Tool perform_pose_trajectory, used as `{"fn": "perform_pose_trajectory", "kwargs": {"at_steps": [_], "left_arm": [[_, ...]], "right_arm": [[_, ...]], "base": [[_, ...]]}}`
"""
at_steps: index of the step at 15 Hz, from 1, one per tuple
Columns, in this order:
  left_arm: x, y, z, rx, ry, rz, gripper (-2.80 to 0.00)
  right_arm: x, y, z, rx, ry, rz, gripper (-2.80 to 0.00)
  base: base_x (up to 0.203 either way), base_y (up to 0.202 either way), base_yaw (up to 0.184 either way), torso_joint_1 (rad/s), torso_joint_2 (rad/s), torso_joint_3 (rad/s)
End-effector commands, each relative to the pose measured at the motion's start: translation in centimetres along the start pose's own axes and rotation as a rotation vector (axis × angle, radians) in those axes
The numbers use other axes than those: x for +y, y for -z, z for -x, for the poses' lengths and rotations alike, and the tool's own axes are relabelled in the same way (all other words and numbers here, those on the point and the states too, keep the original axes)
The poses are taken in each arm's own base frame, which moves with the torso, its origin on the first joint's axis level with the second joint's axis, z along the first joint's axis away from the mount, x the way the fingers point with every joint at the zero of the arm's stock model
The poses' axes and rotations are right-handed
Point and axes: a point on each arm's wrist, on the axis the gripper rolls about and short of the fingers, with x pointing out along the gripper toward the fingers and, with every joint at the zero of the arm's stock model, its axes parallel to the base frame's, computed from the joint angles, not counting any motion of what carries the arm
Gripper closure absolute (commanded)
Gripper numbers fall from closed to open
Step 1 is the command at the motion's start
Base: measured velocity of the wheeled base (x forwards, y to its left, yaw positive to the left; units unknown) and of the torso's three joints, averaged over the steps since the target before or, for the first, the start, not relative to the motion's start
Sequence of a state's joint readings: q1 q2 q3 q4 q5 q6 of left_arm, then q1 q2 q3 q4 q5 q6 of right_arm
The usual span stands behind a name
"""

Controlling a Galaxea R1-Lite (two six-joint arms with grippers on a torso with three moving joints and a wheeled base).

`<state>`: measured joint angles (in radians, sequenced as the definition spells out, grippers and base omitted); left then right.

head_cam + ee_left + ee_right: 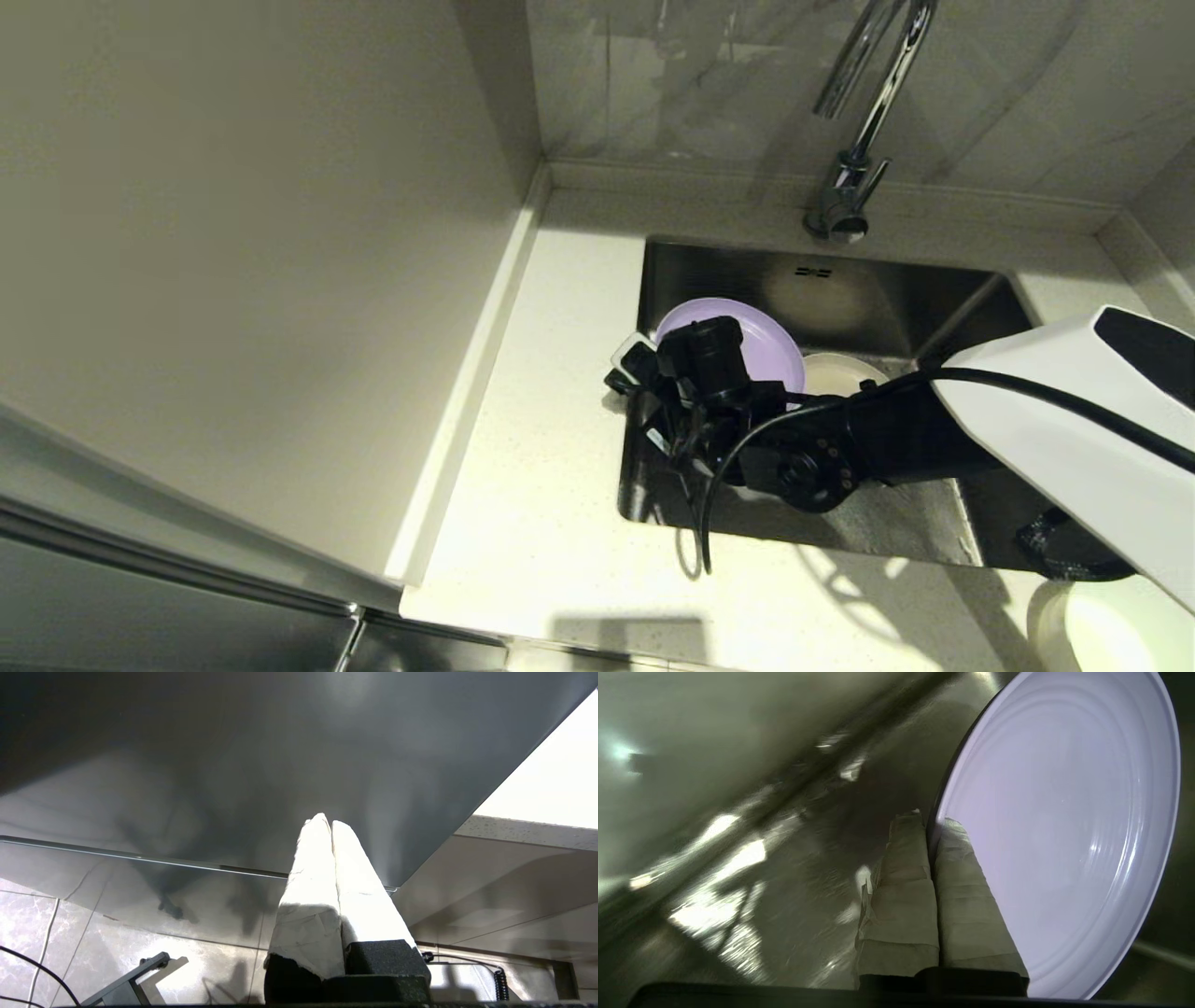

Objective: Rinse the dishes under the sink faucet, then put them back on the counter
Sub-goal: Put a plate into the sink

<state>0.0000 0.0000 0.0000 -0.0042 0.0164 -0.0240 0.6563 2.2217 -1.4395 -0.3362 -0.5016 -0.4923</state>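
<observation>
Sink (878, 303): lilac plate (770, 341) held tilted on edge at its left side; cream plate (836, 373) lying beside it. White bowl (1106, 627) set on tabletop (551, 523). Right hand (930, 826) reached into the sink, clamped tight on the lilac plate's rim. Left hand (331, 826) parked below the tabletop, fingers pressed together, nothing held.

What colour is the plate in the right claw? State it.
Lilac-purple plate, clearest in the head view.

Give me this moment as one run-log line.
right end effector: shut on lilac plate rim, over sink | cream plate: in sink | left end effector: shut, parked
</observation>
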Motion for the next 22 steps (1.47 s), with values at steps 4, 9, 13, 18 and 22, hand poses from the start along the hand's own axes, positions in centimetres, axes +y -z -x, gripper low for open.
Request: {"fn": "perform_pose_trajectory", "kwargs": {"at_steps": [4, 9, 13, 18, 22], "left_arm": [[0.0, 0.0, 0.0, -0.003, 0.000, 0.001, 0.00], [0.0, 0.0, 0.0, -0.003, 0.000, 0.001, 0.00], [0.0, 0.0, 0.0, -0.003, 0.000, 0.001, 0.00], [0.0, 0.0, 0.0, -0.003, 0.000, 0.001, 0.00], [0.0, 0.0, 0.0, -0.003, 0.000, 0.001, 0.00]], "right_arm": [[-3.4, 1.2, -2.7, 0.074, 0.074, -0.028, 0.00], [-4.4, 3.1, -5.0, 0.124, 0.102, -0.038, 0.00], [-3.2, 3.6, -7.1, 0.133, 0.098, -0.034, 0.00], [-2.1, 4.1, -9.1, 0.138, 0.103, -0.020, 0.00], [-2.4, 4.8, -9.5, 0.165, 0.124, -0.020, 0.00]], "base": [[0.000, 0.000, 0.000, 0.000, 0.00, 0.000], [0.000, 0.000, 0.000, 0.000, 0.00, 0.000], [0.000, 0.000, 0.000, 0.000, 0.00, 0.000], [0.000, 0.000, 0.000, 0.000, 0.00, 0.000], [0.000, 0.000, 0.000, 0.000, 0.00, 0.000]]}}
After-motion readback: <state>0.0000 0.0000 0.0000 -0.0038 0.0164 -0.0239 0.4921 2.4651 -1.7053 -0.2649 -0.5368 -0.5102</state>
